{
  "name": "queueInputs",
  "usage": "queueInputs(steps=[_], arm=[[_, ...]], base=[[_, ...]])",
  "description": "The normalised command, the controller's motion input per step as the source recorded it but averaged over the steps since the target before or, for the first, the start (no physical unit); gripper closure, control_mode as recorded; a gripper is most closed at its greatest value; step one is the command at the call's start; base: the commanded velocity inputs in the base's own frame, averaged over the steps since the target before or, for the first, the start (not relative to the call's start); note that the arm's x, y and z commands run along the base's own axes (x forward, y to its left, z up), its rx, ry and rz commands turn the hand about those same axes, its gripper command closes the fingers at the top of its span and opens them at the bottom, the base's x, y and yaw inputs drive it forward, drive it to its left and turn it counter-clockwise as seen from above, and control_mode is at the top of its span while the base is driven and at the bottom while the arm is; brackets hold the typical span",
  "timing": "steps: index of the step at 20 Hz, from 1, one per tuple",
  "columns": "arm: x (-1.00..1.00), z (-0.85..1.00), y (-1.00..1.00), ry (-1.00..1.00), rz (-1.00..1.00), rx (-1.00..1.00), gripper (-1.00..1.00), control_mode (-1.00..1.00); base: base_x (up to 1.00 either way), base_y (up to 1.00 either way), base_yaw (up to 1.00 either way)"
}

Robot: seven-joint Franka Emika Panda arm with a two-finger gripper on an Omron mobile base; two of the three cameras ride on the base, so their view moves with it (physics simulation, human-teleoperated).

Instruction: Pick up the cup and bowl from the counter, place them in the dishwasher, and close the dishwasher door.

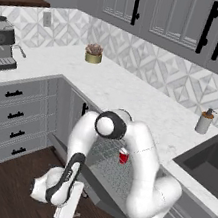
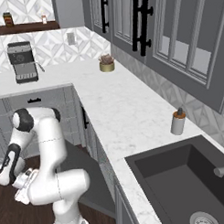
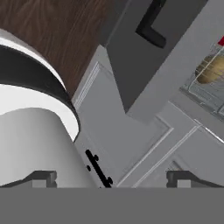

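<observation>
The dishwasher door (image 1: 98, 189) hangs open, a grey panel sloping out over the floor from under the counter (image 1: 133, 95). Behind it the wire rack (image 1: 106, 156) holds the red cup (image 1: 122, 157). In the hand view the tan bowl (image 3: 212, 70) lies in the rack (image 3: 202, 89), with a sliver of the cup (image 3: 221, 41) above it. My gripper (image 1: 69, 209) is low beside the door's outer edge, near the floor. The gripper (image 3: 113, 179) is open and empty, facing the door's outer face (image 3: 148, 70) and its black handle (image 3: 151, 26).
Grey drawers with black handles (image 1: 13, 114) stand left of the dishwasher. On the counter are a coffee machine (image 1: 1, 44), a potted plant (image 1: 94, 53) and a soap dispenser (image 1: 205, 121) by the dark sink (image 1: 211, 159). Wood floor (image 1: 5, 189) lies in front.
</observation>
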Motion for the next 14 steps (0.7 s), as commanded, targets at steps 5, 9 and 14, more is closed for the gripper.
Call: queueInputs(steps=[5,9,14], arm=[[0.63,-1.0,0.16,0.21,-0.03,-0.59,-1.0,-1.0],[0.95,-1.0,-0.19,0.18,-0.06,-0.47,-1.0,-1.0],[1.0,-0.61,-0.98,0.23,-0.01,-0.14,-1.0,-1.0]], base=[[0.0,0.0,0.0],[0.0,0.0,0.0],[0.0,0.0,0.0]])
